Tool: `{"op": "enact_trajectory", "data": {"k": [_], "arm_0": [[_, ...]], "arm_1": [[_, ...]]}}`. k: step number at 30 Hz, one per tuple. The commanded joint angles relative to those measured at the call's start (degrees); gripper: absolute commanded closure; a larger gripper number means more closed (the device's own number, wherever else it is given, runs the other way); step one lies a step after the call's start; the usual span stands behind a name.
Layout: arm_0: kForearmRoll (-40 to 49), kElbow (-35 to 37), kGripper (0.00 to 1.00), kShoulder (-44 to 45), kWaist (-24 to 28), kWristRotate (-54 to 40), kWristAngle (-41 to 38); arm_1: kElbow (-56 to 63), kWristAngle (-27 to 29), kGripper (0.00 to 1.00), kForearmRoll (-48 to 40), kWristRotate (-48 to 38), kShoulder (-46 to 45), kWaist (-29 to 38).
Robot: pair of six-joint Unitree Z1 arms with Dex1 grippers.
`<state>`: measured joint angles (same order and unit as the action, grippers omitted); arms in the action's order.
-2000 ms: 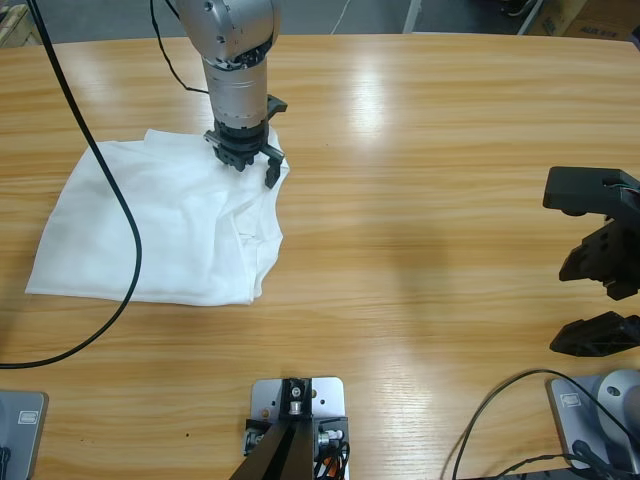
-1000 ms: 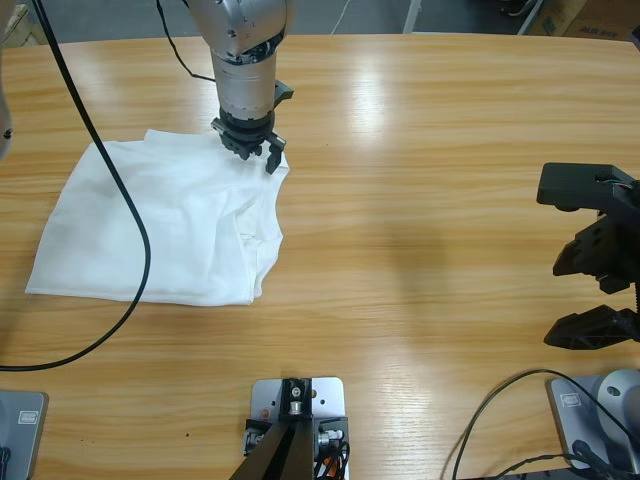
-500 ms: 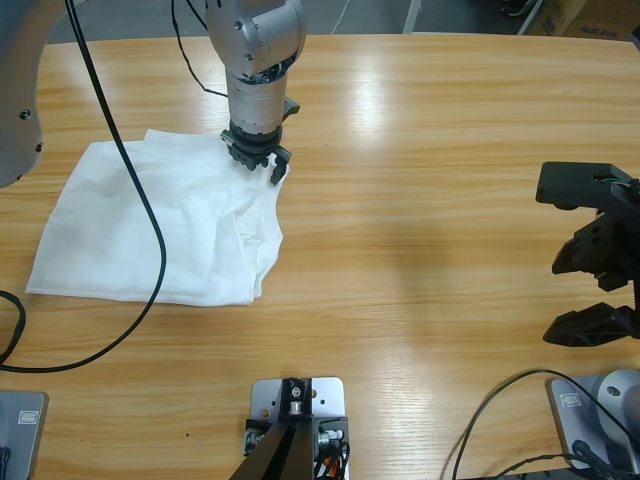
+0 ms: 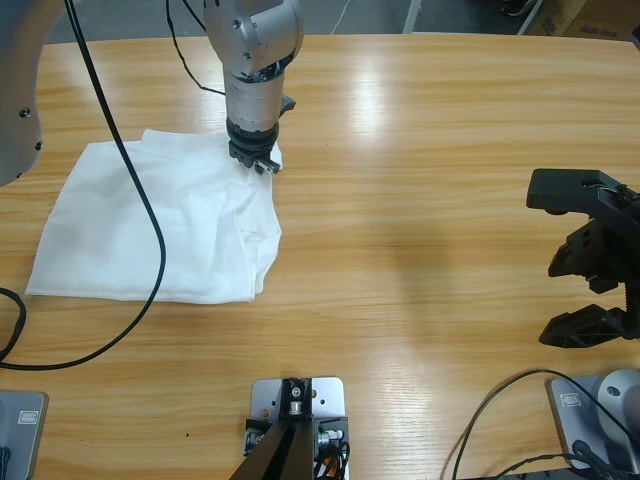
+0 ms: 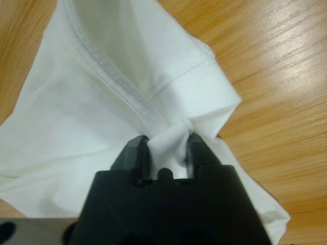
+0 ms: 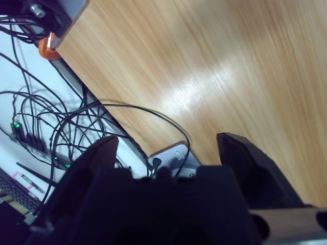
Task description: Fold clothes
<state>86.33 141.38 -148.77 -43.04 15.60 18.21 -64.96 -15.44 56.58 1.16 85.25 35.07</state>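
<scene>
The clothes are one white T-shirt (image 4: 160,220), lying roughly folded on the left half of the table. My left gripper (image 4: 257,160) comes down from the top and is shut on a pinch of cloth at the shirt's far right corner. In the left wrist view a bunched fold of the shirt (image 5: 127,87) sits between the left gripper's (image 5: 168,145) black jaws, with a stitched hem running beside it. My right gripper (image 4: 590,290) hovers over bare wood at the right edge, far from the shirt. It stands open and holds nothing, as the right wrist view shows (image 6: 166,148).
A black cable (image 4: 130,220) trails over the shirt's left part and off the table's left side. Bare wood (image 4: 420,200) stretches between the shirt and the right gripper. The right wrist view shows the table's edge (image 6: 102,107) with several cables hanging below it.
The left gripper has closed on the shirt's far right corner and shifted slightly toward the table's far side. The right gripper has drifted a little to the left.
</scene>
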Motion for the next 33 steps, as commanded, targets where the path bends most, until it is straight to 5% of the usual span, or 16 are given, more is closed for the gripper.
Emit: {"op": "enact_trajectory", "data": {"k": [1, 33], "arm_0": [[4.9, -0.8, 1.0, -3.6, 0.5, 0.4, 0.7], [4.9, 5.3, 1.0, 1.6, 2.9, 0.4, 2.3]], "arm_1": [[1.8, -0.8, 0.216, -0.6, 0.7, 1.8, -0.7], [2.0, -1.5, 0.216, -1.6, 0.8, 2.6, -0.7]]}}
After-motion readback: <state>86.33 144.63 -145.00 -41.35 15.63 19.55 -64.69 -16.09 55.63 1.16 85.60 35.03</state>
